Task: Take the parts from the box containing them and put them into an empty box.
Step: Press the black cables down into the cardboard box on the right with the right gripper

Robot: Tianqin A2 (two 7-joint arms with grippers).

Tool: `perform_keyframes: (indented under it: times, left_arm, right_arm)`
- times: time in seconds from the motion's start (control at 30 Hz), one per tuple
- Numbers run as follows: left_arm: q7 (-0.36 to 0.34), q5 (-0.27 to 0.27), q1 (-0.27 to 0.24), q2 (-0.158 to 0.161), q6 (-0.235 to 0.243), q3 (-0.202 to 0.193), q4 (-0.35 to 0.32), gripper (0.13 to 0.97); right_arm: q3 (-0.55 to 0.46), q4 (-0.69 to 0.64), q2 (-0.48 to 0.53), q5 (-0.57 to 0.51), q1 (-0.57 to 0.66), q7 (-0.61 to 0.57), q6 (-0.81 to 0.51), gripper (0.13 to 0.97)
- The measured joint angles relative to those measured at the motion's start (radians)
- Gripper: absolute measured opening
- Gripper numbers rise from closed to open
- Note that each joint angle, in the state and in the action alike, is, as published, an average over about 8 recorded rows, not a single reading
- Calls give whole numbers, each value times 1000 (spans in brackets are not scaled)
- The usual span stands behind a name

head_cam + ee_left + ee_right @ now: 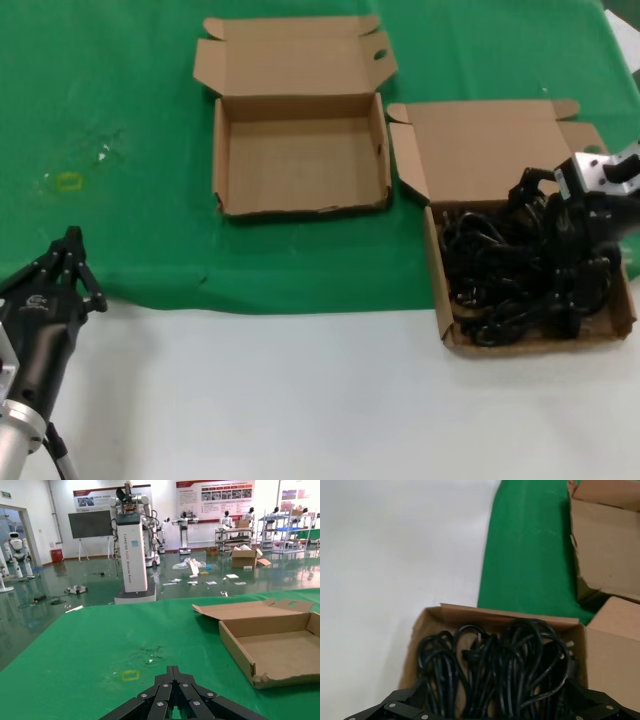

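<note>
Black coiled cables fill squarish cardboard box; right claw spread wide inside; left claw closed, idle.

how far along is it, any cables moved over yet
Nothing looks moved yet: the empty box holds no parts, and the black cables all lie tangled in the box containing them. In hand: the right gripper is down over that pile, though a grasp cannot be confirmed. The left gripper waits at the near left of the table. Left to do: lifting the cables out and placing them in the other box.
</note>
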Motion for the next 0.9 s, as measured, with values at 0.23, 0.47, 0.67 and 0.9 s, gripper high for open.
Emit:
perform_keyframes:
  times: [0.23, 0.47, 0.67, 0.9]
  left_arm:
    - [0, 0, 0, 0, 0, 0, 0, 144]
    - [0, 0, 0, 0, 0, 0, 0, 144]
    - [0, 0, 0, 0, 0, 0, 0, 144]
    - [0, 0, 0, 0, 0, 0, 0, 144]
  right_arm:
    - [5, -242, -95, -27, 79, -129, 45, 966]
    - [15, -411, -161, -43, 134, -219, 75, 966]
    - [24, -463, -184, -54, 146, -235, 74, 954]
    - [32, -464, -187, -65, 142, -228, 70, 919]
